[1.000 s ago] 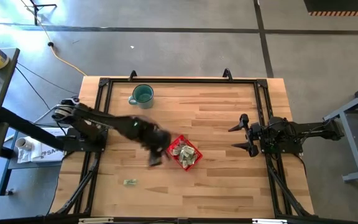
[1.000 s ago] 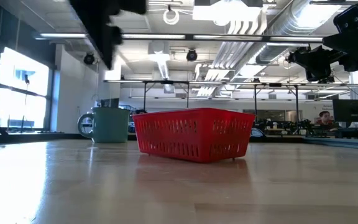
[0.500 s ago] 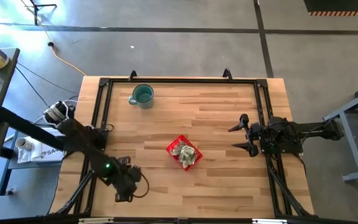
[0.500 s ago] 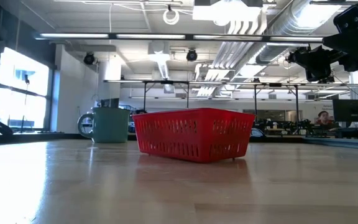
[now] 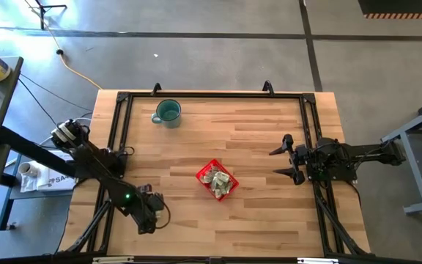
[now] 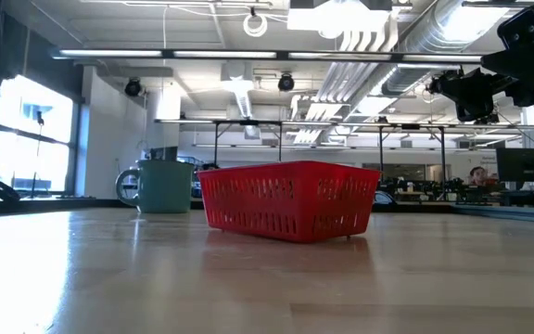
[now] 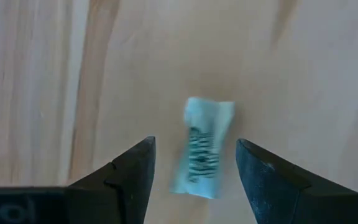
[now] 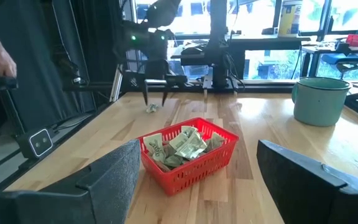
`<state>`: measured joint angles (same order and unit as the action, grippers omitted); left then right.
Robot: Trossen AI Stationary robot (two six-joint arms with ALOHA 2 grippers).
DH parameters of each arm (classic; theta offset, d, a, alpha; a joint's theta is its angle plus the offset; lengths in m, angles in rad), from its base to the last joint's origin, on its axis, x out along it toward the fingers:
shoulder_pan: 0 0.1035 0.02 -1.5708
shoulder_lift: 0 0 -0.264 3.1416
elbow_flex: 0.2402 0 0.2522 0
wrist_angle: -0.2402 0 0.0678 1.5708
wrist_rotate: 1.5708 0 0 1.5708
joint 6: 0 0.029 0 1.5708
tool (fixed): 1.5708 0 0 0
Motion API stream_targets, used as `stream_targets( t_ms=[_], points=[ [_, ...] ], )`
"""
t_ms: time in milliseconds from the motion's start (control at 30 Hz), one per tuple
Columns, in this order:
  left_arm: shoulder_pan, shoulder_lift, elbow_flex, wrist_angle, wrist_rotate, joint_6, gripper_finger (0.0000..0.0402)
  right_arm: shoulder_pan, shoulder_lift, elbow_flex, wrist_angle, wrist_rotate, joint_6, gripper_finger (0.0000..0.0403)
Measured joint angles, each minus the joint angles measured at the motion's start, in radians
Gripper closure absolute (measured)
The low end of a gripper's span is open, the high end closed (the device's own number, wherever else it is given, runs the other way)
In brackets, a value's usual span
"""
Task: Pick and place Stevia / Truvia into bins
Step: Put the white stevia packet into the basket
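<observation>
Overhead, your left gripper [image 5: 147,220] hangs at the near left of the wooden table [image 5: 255,132], well apart from the red plastic bin [image 5: 217,181] of sachets; the right gripper [image 5: 284,158] waits wide open at the right edge. Left wrist view: open jaws straddle one pale green crinkled paper sachet [image 7: 202,147] lying flat, so drop straight, centred, and close across its narrow width. Its dark print is unreadable.

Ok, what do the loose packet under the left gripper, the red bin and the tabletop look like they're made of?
The packet looks like thin matte paper: crinkled, pale green and white with print. The red bin looks like glossy moulded plastic, its walls slotted. The tabletop looks like wooden planks with a smooth, lightly shiny finish; grain and plank joints show. The left gripper hangs open over the packet.
</observation>
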<state>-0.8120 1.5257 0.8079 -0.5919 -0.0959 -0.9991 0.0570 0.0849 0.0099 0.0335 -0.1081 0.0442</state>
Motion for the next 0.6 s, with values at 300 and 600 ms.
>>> stream_targets(
  t_ms=[300,600],
  points=[
    [0.035,-0.005,-0.093,-0.017,-0.065,0.080,0.0221,0.000,0.000,0.000,0.000,0.000,0.000,0.0091],
    [0.320,0.002,0.018,-0.043,-0.208,0.469,0.0373,0.000,0.000,0.000,0.000,0.000,0.000,0.0091]
  ],
)
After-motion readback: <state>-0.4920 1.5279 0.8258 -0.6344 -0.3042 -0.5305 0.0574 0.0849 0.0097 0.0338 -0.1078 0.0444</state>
